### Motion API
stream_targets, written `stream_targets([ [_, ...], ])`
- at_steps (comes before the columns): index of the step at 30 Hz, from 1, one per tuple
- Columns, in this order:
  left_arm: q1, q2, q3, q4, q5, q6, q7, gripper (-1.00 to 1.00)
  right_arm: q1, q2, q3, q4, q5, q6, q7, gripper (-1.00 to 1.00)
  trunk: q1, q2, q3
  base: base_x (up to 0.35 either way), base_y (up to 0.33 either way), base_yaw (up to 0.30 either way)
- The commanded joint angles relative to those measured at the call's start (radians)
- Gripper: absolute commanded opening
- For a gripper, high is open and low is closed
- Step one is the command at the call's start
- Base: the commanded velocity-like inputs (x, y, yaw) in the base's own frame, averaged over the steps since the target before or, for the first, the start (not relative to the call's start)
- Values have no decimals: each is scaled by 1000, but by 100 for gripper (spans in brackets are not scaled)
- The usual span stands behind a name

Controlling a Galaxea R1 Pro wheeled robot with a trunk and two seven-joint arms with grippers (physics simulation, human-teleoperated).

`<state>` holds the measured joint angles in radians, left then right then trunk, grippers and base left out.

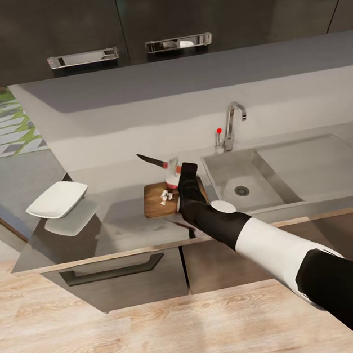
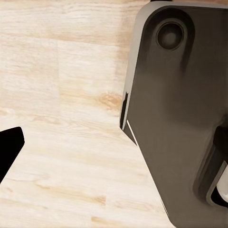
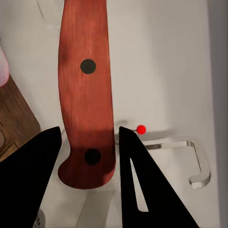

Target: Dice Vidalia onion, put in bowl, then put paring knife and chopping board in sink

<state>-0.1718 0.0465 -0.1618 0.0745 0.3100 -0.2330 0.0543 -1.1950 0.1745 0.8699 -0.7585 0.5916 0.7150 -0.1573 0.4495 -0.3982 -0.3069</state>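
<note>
Countertop (image 1: 121, 225) carries the chopping board (image 1: 154, 200), just below the right gripper (image 3: 88, 137). Its fingers (image 3: 33, 175) squeeze the paring knife (image 3: 85, 90) by its red handle. Small white onion pieces (image 1: 165, 197) lie on the board, under the fingers.

Grey countertop (image 1: 122, 230): chopping board (image 1: 156, 201), bowl (image 1: 57, 199).
</note>
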Motion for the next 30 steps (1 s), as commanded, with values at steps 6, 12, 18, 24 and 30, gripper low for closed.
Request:
stream_targets([
  [6, -2, 0, -8, 4, 6, -7, 1, 100, -2, 0, 6, 1, -2, 9, -4, -100, 1, -2, -2, 0, 0, 0],
  [12, -2, 0, -8, 4, 6, -4, 1, 100, -2, 0, 9, 42, -7, 12, 0, -100, 1, -2, -2, 0, -70, 0],
  [18, -2, 0, -8, 4, 6, -5, 1, 100, -2, 0, 11, 107, -8, 11, 4, -100, 1, -2, -2, 50, -98, 0],
  [24, -2, 0, -8, 4, 6, -5, 1, 100, -2, 0, 12, 147, -10, 9, 9, -100, 1, -2, -2, 3, -3, 0],
  [30, -2, 0, -8, 4, 6, -5, 1, 100, -2, 0, 14, 157, -11, 7, 34, -100, 1, -2, -2, 0, 0, 0],
])
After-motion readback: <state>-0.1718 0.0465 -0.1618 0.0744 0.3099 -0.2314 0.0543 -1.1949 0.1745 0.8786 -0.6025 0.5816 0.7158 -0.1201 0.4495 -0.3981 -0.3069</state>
